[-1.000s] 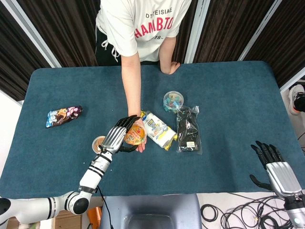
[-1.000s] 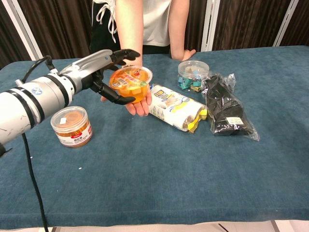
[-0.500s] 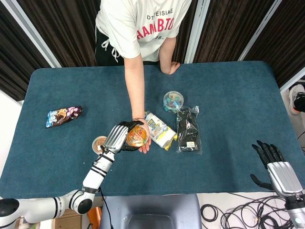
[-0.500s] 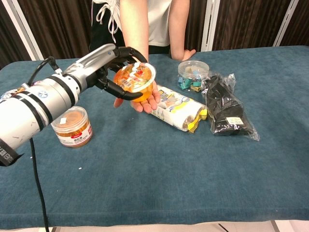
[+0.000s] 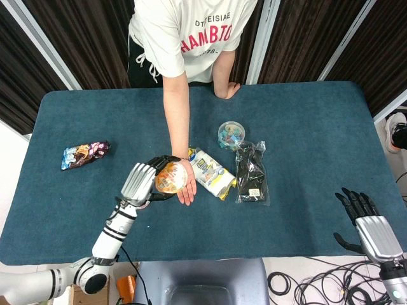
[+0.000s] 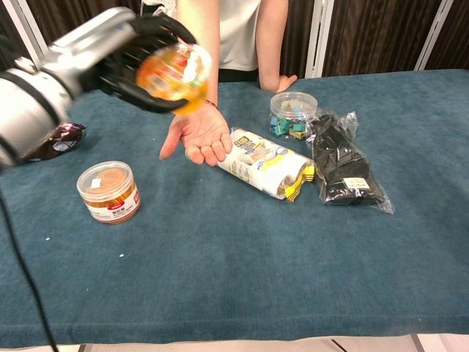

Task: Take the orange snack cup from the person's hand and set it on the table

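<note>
1. While the left hand (image 6: 139,62) wraps its dark, jointed fingers around the orange snack cup (image 6: 170,73), the cup sits lifted clear above the person's hand (image 6: 196,136), tilted so its printed foil lid faces outward; the chest view blurs both.
2. Seen from the head view, the same cup (image 5: 170,177) is a round, translucent orange tub against the left hand's silver metal back (image 5: 141,182), above the person's open palm (image 5: 186,184).
3. That palm is turned upward with relaxed fingers, hovering over the blue, felt-like table cloth (image 6: 256,264).
4. At the lower right of the head view, the right hand (image 5: 362,219) is over the table edge, its black fingers spread and grasping nothing.
5. On the cloth near the left hand stands a short clear jar (image 6: 108,192) with brownish contents and a white-and-red label.
6. Just beside the person's fingers lies a glossy white-and-yellow snack pack (image 6: 267,165), crinkled and lying flat.
7. Next to it is a crumpled clear bag of black material (image 6: 341,172) bearing a small paper label.
8. Behind those sits a round transparent tub (image 6: 292,114) filled with small coloured pieces.
9. A shiny multicoloured wrapper (image 5: 85,154) lies well apart, toward the table's left end.
</note>
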Tool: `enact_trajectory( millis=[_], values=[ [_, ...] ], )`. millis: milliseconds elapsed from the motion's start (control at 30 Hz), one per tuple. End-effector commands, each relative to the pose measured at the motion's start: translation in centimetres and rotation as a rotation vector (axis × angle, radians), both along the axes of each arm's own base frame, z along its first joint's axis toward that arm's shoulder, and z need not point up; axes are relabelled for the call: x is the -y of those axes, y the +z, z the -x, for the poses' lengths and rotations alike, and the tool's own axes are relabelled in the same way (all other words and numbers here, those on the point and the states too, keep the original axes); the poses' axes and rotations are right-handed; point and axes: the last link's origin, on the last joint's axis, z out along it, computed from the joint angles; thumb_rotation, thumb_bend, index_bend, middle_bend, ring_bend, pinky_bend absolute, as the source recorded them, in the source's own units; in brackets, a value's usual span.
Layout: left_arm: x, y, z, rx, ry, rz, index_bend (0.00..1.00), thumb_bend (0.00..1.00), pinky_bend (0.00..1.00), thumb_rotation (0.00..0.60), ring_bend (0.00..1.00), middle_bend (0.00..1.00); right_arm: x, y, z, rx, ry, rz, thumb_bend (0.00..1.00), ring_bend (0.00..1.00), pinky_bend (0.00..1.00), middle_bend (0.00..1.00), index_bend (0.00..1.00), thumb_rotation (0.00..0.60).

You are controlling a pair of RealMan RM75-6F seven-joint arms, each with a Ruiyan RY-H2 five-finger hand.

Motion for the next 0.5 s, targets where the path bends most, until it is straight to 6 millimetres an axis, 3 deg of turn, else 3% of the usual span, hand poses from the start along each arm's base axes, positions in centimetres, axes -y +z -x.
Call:
enact_trajectory(
  millis=[33,267,367,500],
  values=[
    [1.7,4.4,4.2,-0.103,0.090,-0.086,0.59,0.32,0.70,0.600,0.61,0.59,0.0,0.1,0.0,0.001,0.000,0.001,0.21,0.00,0.00,0.00,0.00,0.600],
    [4.7,7.4,14.4,-0.263,0.326,-0.107,0.59,0.32,0.69,0.600,0.60,0.58,-0.1,-0.2,-0.1,-0.004,0.004,-0.009,0.21,0.00,0.00,0.00,0.00,0.600],
    [5.6,7.2,18.4,-0.274,0.438,-0.053,0.56,0.32,0.65,0.600,0.55,0.55,-0.1,-0.2,-0.1,-0.004,0.003,-0.006,0.21,0.00,0.00,0.00,0.00,0.600],
    [5.8,5.8,22.2,-0.276,0.524,0.014,0.54,0.32,0.58,0.600,0.47,0.52,-0.1,-0.5,-0.2,-0.008,0.002,-0.014,0.21,0.00,0.00,0.00,0.00,0.600]
  ],
)
